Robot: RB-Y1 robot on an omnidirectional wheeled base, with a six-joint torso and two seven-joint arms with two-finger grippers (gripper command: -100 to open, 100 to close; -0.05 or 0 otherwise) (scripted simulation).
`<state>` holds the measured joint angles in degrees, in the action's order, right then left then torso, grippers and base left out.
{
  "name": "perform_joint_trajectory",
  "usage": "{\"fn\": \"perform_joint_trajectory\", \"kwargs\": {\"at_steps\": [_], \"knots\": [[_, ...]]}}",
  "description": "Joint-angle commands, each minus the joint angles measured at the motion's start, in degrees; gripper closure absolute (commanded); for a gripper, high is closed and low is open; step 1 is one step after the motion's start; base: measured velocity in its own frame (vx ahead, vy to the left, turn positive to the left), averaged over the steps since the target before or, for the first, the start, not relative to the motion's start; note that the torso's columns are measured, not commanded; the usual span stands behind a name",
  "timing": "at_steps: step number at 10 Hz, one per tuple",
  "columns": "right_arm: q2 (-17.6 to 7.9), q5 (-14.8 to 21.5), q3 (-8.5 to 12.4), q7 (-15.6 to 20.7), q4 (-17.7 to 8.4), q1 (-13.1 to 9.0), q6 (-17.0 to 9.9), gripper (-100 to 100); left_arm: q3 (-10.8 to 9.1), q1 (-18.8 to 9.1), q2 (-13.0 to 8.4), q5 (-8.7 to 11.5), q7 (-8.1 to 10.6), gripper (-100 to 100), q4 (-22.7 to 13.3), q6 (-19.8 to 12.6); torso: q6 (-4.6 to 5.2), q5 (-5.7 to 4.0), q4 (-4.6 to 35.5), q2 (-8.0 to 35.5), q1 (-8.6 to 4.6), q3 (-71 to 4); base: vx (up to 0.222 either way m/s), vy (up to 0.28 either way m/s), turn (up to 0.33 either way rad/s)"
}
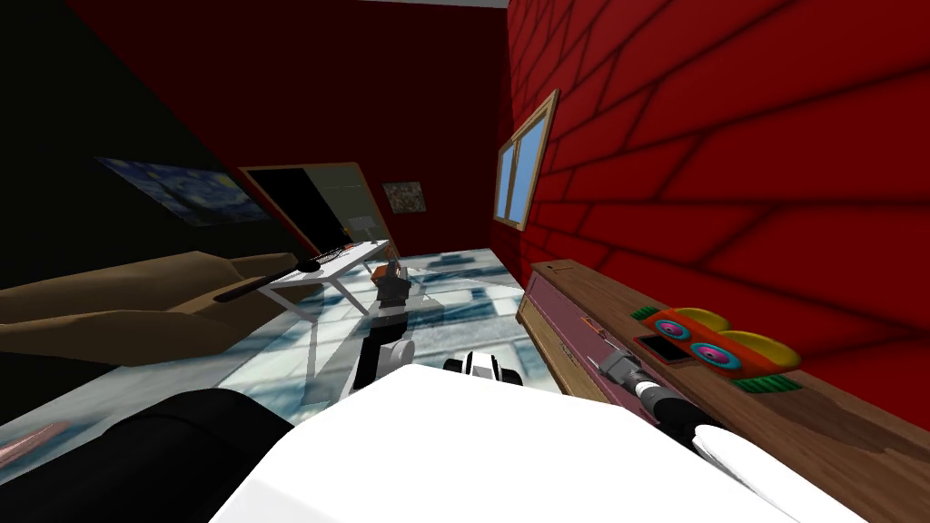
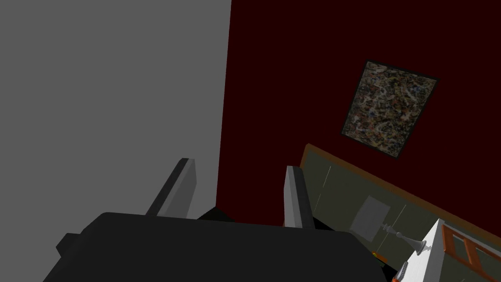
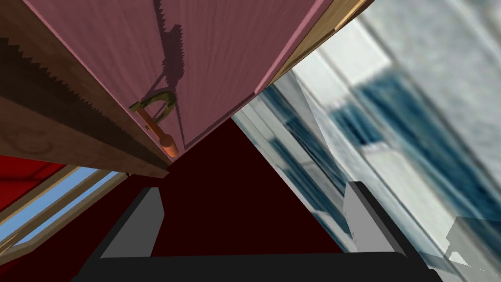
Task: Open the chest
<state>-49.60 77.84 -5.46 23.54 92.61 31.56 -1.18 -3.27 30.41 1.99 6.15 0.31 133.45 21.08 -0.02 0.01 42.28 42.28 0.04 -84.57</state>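
The chest (image 1: 565,338) is a long low piece against the red brick wall on my right, with a pink front (image 3: 230,54) and a brown wooden top (image 1: 627,304). An orange bar handle (image 3: 157,129) on a brass fitting sits on the pink front. My right gripper (image 1: 610,361) hovers at the front near the top edge. In the right wrist view the right gripper (image 3: 254,220) stands open, the handle a short way beyond its fingers and nothing between them. My left gripper (image 1: 392,272) is raised in front of me, and the left gripper (image 2: 237,193) is open and empty.
A red, yellow and green toy (image 1: 719,347) lies on the chest's top. A white low table (image 1: 331,268) and a brown sofa (image 1: 136,309) stand to the left, my own black arm (image 1: 136,454) close by. The floor (image 1: 472,300) is blue-and-white patterned. A window (image 1: 522,168) is in the brick wall.
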Motion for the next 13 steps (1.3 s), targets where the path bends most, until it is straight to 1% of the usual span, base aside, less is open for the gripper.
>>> {"fn": "perform_joint_trajectory", "kwargs": {"at_steps": [1, 2, 3, 6, 8, 9, 10, 11, 13], "knots": [[-1.57, 3.81, 0.56, 0.89, -2.6, 0.41, -0.96, -100, -0.01, 0.01, 0.0, 0.0, 0.0, 0, 0.0, 0.0, 0.07, -0.01, 0.0, 0.01, -0.05, 0.0, -0.004, 0.023, 0.134], [-1.57, 3.81, 0.56, 0.89, -2.6, 0.41, -0.96, -100, 0.0, 0.0, 0.0, 0.0, 0.0, 0, 0.0, 0.0, 0.01, -0.03, 0.0, 0.0, -0.06, 0.0, -0.003, 0.018, 0.088], [-2.68, 5.67, 0.28, 1.24, -4.14, 0.41, -2.02, -100, -0.01, 0.01, 0.0, 0.0, 0.0, 0, 0.0, 0.0, 0.04, -0.02, 0.0, -0.01, -0.07, -0.01, -0.004, 0.022, 0.166], [-2.68, 5.67, 0.28, 1.24, -4.14, 0.41, -2.02, -100, -0.01, 0.01, 0.0, 0.0, 0.0, 0, 0.0, 0.0, 0.04, -0.02, 0.0, 0.02, -0.07, 0.01, -0.001, 0.006, 0.008], [-4.69, 9.02, -0.21, 1.87, -6.84, 0.42, -3.9, -100, -0.01, 0.01, 0.0, 0.0, 0.0, 0, 0.0, 0.0, -0.02, -0.01, 0.0, 0.0, -0.02, 0.0, -0.008, 0.019, 0.188], [-4.69, 8.35, -0.21, 1.87, -6.84, 0.42, -3.9, -100, 0.0, 0.0, 0.0, 0.0, 0.0, 0, 0.0, 0.0, -0.01, 0.0, 0.0, 0.0, 0.02, 0.0, -0.003, 0.016, 0.078], [-4.69, 9.02, -0.21, 1.87, -6.84, 0.42, -3.9, -100, -0.01, 0.01, 0.0, 0.0, 0.0, 0, 0.0, 0.0, 0.07, -0.01, 0.0, 0.0, -0.02, 0.01, 0.003, 0.008, -0.034], [-5.57, 10.49, -0.41, 2.14, -7.98, 0.43, -4.71, -100, -0.01, 0.01, 0.0, 0.0, 0.0, 0, 0.0, 0.0, 0.05, -0.02, 0.0, 0.0, -0.07, 0.0, -0.001, 0.016, 0.116], [-5.57, 10.49, -0.41, 2.14, -7.98, 0.43, -4.71, -100, -0.01, 0.01, 0.0, 0.0, 0.0, 0, 0.0, 0.0, 0.04, -0.02, 0.0, 0.0, -0.04, 0.0, 0.0, 0.008, 0.028]]}}
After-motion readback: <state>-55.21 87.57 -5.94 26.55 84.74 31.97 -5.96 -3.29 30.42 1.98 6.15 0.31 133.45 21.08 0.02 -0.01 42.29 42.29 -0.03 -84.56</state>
